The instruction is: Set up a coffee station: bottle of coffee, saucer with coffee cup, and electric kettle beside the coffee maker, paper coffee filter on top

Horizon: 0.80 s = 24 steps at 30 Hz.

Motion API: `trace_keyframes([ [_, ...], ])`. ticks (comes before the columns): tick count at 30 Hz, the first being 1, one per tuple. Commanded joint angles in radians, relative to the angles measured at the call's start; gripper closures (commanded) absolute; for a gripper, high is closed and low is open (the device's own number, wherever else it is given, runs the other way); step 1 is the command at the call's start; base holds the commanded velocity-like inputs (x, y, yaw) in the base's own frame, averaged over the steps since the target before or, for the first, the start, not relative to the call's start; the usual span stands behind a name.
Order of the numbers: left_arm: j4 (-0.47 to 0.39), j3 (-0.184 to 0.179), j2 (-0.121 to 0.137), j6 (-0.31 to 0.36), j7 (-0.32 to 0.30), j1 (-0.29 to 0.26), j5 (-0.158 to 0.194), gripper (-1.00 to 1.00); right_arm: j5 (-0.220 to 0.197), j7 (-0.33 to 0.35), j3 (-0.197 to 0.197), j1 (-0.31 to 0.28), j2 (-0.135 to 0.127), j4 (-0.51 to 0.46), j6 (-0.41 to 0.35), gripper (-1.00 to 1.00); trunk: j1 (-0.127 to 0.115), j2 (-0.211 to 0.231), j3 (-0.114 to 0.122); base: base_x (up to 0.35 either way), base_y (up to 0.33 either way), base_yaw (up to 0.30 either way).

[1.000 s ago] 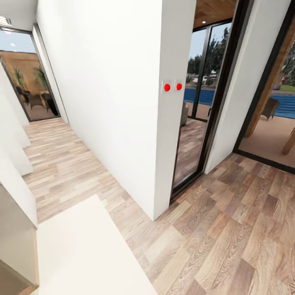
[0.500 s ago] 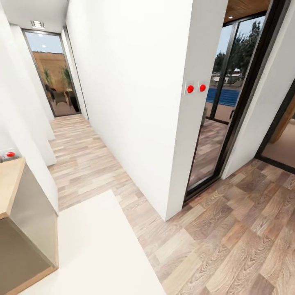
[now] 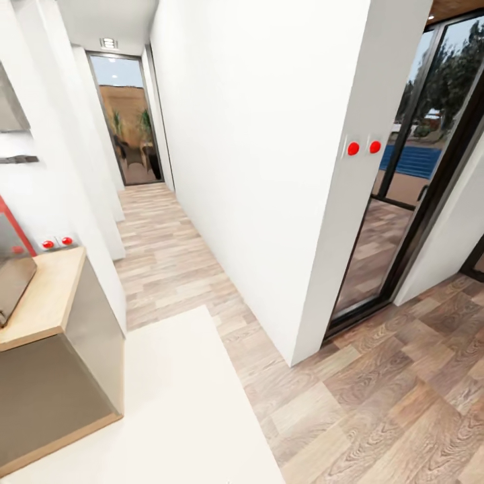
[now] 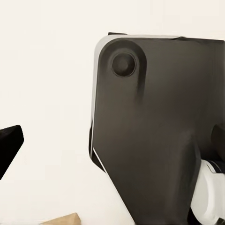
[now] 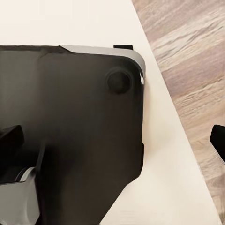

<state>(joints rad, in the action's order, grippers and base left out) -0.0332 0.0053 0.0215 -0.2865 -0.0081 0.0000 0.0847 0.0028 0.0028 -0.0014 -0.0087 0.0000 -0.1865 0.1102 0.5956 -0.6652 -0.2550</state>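
The end of the kitchen countertop (image 3: 50, 296), light wood on top with grey fronts (image 3: 60, 383) below, shows at the left of the head view. A short piece of the dark kitchen shelf (image 3: 19, 159) juts from the wall above it. The coffee maker, bottle, filter, saucer, cup and kettle are out of view. In the left wrist view my left gripper (image 4: 112, 140) is open over my own dark base (image 4: 150, 140) and the white rug. In the right wrist view my right gripper (image 5: 112, 140) is open too, with nothing between its fingers.
A white wall corner (image 3: 316, 269) with two red switches (image 3: 363, 146) stands straight ahead. Left of it, a wood-floor corridor (image 3: 161, 249) runs to a glass door (image 3: 131, 128). A white rug (image 3: 175, 417) lies by the cabinet. Glass sliding doors (image 3: 410, 202) are on the right. A grey slanted object (image 3: 13, 275) rests on the worktop.
The whole head view has swung left: the wall corner and switches slid right in the picture, and the countertop end and shelf came into view. Nothing in the scene moved.
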Motion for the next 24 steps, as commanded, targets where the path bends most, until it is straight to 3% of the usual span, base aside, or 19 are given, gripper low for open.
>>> trace_keyframes([
  [1,-0.001,-0.001,0.000,-0.002,-0.001,0.000,0.008,-1.00,0.000,0.000,0.000,-0.001,0.000,0.001,0.003,-1.00,-0.004,0.006,0.001,0.000,0.000,0.271],
  [11,-0.001,0.000,-0.001,-0.002,-0.001,0.000,0.008,-1.00,-0.001,0.000,-0.001,-0.001,0.000,0.000,0.003,-1.00,-0.042,0.076,0.029,0.000,0.000,0.271],
  [24,-0.001,0.000,-0.002,-0.002,-0.001,0.000,0.008,-1.00,0.000,0.000,0.000,-0.001,0.000,0.000,0.003,-1.00,-0.092,0.167,0.070,0.000,0.000,0.089],
])
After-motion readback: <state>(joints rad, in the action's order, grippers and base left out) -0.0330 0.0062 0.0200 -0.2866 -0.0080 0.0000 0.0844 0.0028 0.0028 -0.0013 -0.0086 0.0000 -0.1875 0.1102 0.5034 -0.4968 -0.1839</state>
